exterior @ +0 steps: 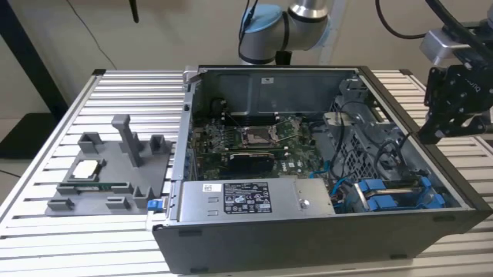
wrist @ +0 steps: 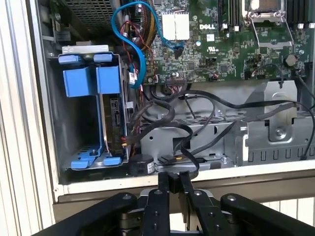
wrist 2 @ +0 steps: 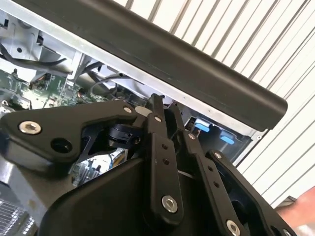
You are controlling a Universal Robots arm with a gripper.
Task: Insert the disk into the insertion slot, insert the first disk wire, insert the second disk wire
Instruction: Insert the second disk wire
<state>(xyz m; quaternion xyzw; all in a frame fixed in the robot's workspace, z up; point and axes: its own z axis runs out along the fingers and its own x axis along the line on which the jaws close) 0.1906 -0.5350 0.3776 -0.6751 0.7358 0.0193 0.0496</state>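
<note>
**Findings.** We found the gripper (wrist: 175, 183) poised above the case (exterior: 292, 245) wall nearest the drive end. Its fingers were drawn together with a black cable pinched between them. In the first wrist view the disk (wrist: 114, 120) stood on edge inside the slot (wrist: 74, 142), with its blue carrier (wrist: 87, 81) level with the bay's mouth. We judged it seated, though we could not confirm how deep it sat.

**Wires.** A blue wire (wrist: 140, 59) looped from the board (wrist: 221, 44) towards the slot. We could not tell whether its far end was mated to the disk. Black wires (wrist: 216, 101) lay loose across the grey bracket (wrist: 206, 142) beside the slot. What looked like a plug (wrist: 166, 159) lay on one of them, close to the fingertips.

**Assessment.** We took the step in hand to be the first wire.
- The fingers had already closed on a black cable.
- The hold belongs on the plug's body, not on the cable, so the plug cannot swivel.
- The plug should meet the disk's socket square and keyed the right way, then be pressed straight in.
- Neighbouring loops should be kept out of the path.
- A skewed push risked bending the contacts or shifting the carrier.
</note>
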